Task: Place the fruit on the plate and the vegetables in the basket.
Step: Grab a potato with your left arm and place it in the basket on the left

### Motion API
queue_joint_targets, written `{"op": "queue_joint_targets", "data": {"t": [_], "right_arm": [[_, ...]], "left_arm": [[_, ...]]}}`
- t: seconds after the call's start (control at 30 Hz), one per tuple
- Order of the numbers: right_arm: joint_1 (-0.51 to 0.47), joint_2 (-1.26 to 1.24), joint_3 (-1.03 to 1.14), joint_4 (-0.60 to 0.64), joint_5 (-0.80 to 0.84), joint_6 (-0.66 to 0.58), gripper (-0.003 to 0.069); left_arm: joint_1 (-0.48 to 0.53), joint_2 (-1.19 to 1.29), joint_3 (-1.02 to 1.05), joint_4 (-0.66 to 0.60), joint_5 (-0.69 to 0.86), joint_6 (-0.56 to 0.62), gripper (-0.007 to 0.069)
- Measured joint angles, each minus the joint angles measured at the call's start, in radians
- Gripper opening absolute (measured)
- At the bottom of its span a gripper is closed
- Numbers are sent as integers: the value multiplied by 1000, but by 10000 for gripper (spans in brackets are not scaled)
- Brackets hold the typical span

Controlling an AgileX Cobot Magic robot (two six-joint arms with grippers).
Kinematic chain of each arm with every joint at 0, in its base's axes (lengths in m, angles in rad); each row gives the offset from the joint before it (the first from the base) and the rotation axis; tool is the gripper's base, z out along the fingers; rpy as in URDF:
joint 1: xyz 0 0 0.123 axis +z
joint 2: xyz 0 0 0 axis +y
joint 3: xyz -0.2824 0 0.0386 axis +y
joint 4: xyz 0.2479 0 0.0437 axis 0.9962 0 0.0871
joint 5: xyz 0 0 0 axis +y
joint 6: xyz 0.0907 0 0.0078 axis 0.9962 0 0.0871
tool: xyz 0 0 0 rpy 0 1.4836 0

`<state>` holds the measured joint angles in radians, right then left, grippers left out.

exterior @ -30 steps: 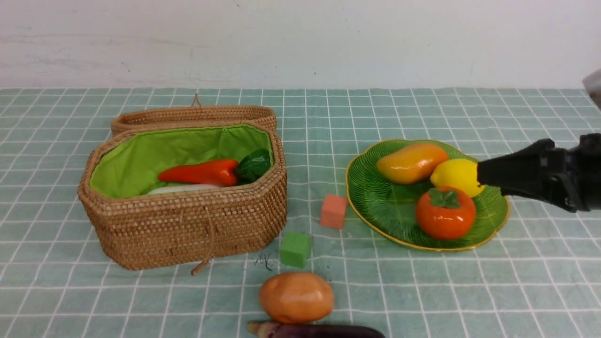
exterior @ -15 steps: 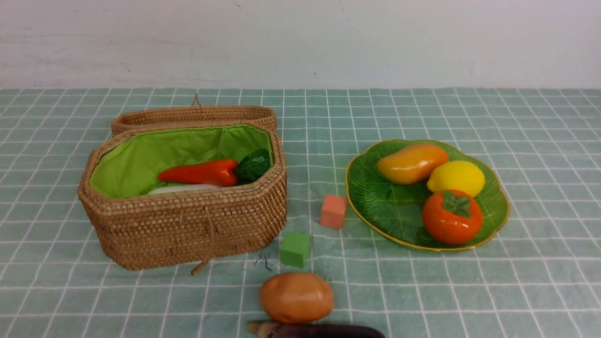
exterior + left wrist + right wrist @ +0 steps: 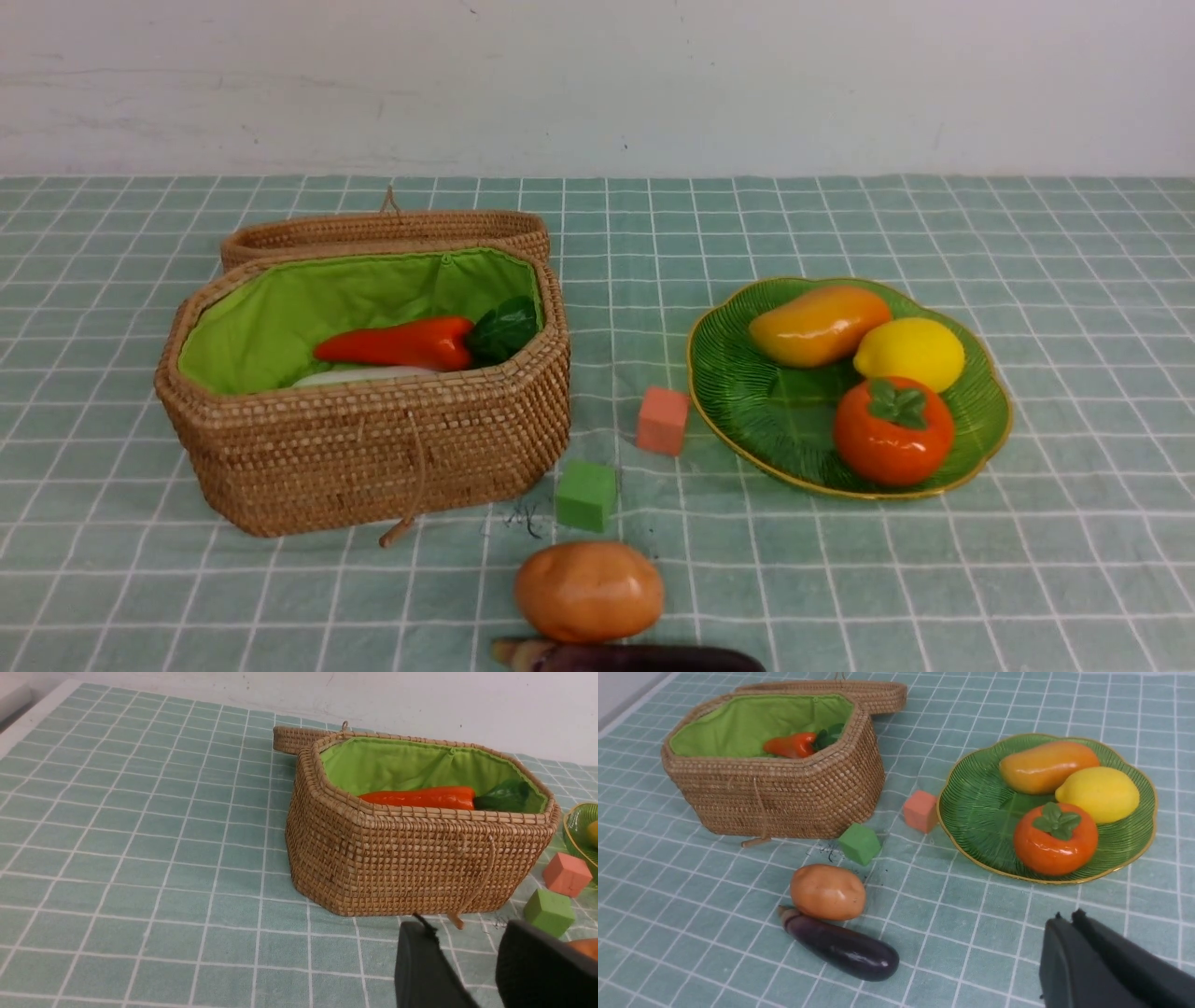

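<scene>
The right gripper [image 3: 1068, 917] is clenched on nothing and hangs over bare worktop [image 3: 971, 933] on the near side of the plate [image 3: 980, 812]. The left gripper [image 3: 465, 926] is released, with checked cloth showing between its jaws, and it hangs well above the worktop in front of the basket [image 3: 420, 858].

The mango [image 3: 1048, 766], lemon [image 3: 1098, 794] and persimmon [image 3: 1055, 840] all lie on the plate, so the fruit looks finished. The carrot [image 3: 791, 745] and radish [image 3: 364, 375] lie inside the basket.

The potato [image 3: 828, 892] and eggplant [image 3: 840, 945] remain on the worktop near the front edge. The eggplant's stem end seems to touch the potato.

The potato is probably the next pick, and the right gripper looks better placed for it. It should come down from above and close across the potato's short width so the eggplant is not nudged. The glossy skin may slip, so grip near the middle. Lift clear of the green cube [image 3: 859, 843] and orange cube [image 3: 920, 810], carry it over the wicker rim, and let go low beside the carrot.
</scene>
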<state>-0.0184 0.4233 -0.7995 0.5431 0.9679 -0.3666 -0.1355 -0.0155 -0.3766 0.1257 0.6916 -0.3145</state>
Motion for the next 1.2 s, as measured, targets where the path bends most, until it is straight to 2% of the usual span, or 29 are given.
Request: {"op": "queue_joint_targets", "data": {"t": [0.17,0.33,0.4,0.43,0.53,0.6,0.63,0.77,0.9,1.2], "right_arm": [[-12,-12,0,-8,1,-1,-11],[-84,-74,12,-185,-20,-26,-7],[-98,-115,86,-321,-99,78,-7],[-98,-118,93,-330,-99,78,-7],[-99,-166,194,-426,-173,183,-7],[-99,-247,349,-497,-261,291,-7],[-99,-254,349,-497,-268,298,-7],[-99,-397,567,-512,-428,401,-1],[-99,-434,741,-513,-562,431,3],[-99,-434,815,-517,-579,446,6]], "left_arm": [[0,0,0,0,0,0,238],[0,0,0,0,0,0,238],[0,0,0,0,0,0,238],[0,0,0,0,0,0,238],[0,0,0,0,0,0,238],[0,0,0,0,0,0,238],[0,0,0,0,0,0,238],[0,0,0,0,0,0,238],[0,0,0,0,0,0,238],[0,0,0,0,1,0,238]]}}
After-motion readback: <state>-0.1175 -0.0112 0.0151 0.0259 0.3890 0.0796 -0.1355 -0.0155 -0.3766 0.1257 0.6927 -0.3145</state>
